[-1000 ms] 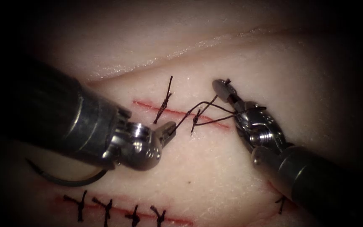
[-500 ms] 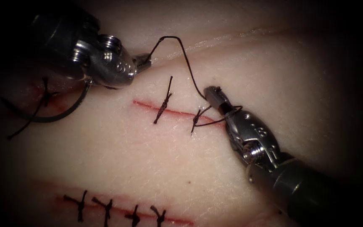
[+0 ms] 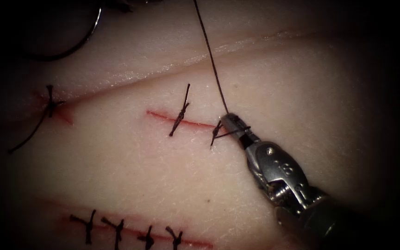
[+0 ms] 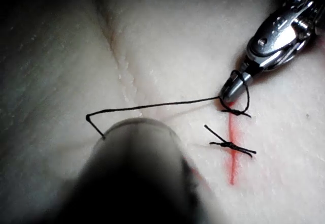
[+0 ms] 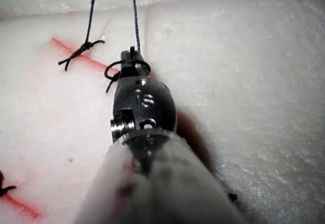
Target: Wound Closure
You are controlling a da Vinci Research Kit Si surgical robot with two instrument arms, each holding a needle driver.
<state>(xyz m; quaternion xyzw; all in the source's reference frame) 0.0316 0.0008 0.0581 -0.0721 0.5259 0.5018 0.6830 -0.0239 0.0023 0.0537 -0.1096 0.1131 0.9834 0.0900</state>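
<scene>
Thin black thread (image 3: 211,65) runs taut toward 12 o'clock from your right gripper (image 3: 230,121), clamped on it beside the red cut (image 3: 193,123). Curved dark needle (image 3: 77,44) hangs free at 11 o'clock. Knot-tightening step; keep tension even.
</scene>
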